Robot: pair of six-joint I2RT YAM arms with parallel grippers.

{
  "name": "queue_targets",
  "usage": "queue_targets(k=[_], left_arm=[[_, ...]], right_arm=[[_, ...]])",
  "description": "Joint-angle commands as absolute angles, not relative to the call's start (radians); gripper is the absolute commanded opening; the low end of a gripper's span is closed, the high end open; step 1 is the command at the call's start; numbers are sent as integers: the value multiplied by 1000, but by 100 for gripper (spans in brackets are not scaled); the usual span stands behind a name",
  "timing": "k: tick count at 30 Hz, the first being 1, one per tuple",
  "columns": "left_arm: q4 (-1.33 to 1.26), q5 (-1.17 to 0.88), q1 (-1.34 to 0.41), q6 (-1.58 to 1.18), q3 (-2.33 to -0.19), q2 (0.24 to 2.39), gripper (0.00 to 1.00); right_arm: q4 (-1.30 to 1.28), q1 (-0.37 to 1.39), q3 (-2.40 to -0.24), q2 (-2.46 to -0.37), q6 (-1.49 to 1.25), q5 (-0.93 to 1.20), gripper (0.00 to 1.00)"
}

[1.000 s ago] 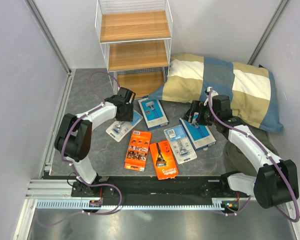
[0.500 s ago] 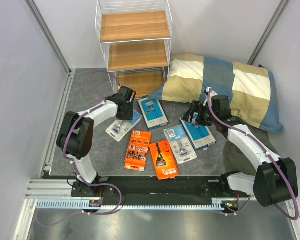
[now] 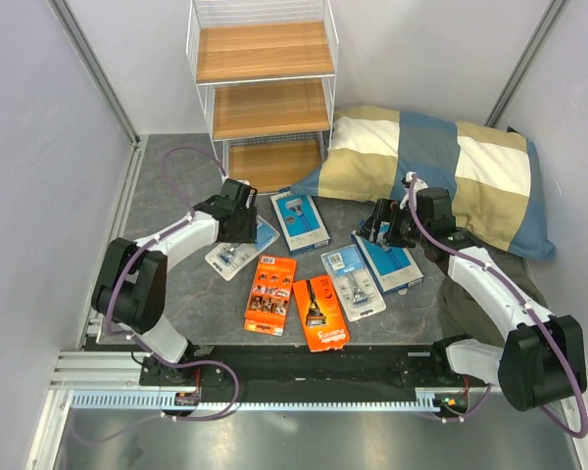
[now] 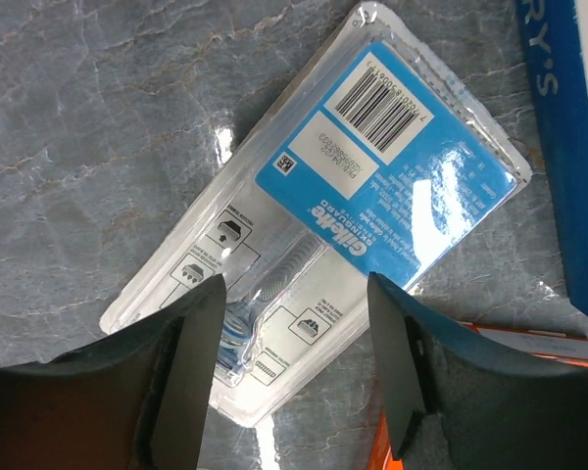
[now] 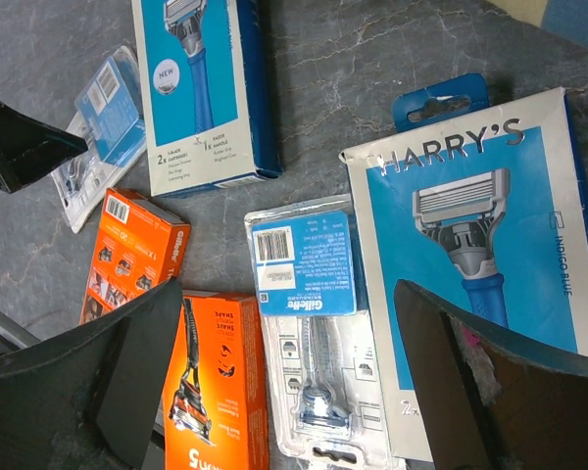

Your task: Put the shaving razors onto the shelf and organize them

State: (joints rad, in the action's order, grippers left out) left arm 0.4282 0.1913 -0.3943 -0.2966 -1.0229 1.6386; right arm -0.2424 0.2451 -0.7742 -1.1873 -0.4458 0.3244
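Observation:
Six razor packs lie flat on the grey table in front of the shelf (image 3: 263,98), whose wooden tiers hold nothing. My left gripper (image 3: 237,223) (image 4: 296,362) hovers open over the lower end of a clear blister pack with a blue top (image 3: 237,250) (image 4: 353,196), its fingers either side of the pack. My right gripper (image 3: 380,227) (image 5: 289,372) stands wide open above the second blister pack (image 3: 353,281) (image 5: 309,323). Beside it lies a blue Harry's box (image 3: 390,262) (image 5: 490,264). Another blue box (image 3: 300,221) (image 5: 201,88) and two orange packs (image 3: 270,294) (image 3: 320,313) lie between the arms.
A blue-and-beige checked pillow (image 3: 441,171) lies at the back right, its corner touching the shelf's lowest tier. Grey walls close in both sides. A metal rail (image 3: 118,235) runs along the table's left edge.
The left gripper's jaws have spread wider, and the left arm has swung slightly to the left over the blister pack. The right arm and all the packs have stayed put.

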Motion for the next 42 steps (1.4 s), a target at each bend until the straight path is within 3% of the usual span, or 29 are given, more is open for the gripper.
queue_targets(k=[1,7,19,20,21,23,24,26,42], left_arm=[[357,219,-393,-281,-993,1578,64],[331,209,-393,-273,-962,1597,57],[334,247,-393,-264,-1038,1749,53],[340,247,-393,-265,-1054,1762,50],[348,245,-391,-268,-1060,1779,36],[351,244,-391,-273,-1066,1790,22],[356,244,-391,-275,-1069,1793,10],[365,245,-391,-278,-1060,1793,2],[399,180,-391,-387,-991,1399,2]], right_arm=[[-219,249,-767,-1158,-453,344,98],[-219,249,-767,-1163,-453,345,98],[-212,249,-758,-1169,-453,334,98],[-212,249,-759,-1170,-453,334,98],[-212,249,-761,-1169,-451,334,98],[-213,250,-761,-1172,-451,334,98],[-213,249,-762,-1170,-451,334,98],[-210,250,-762,-1172,-451,334,98],[-210,290,-864,-1184,-402,302,98]])
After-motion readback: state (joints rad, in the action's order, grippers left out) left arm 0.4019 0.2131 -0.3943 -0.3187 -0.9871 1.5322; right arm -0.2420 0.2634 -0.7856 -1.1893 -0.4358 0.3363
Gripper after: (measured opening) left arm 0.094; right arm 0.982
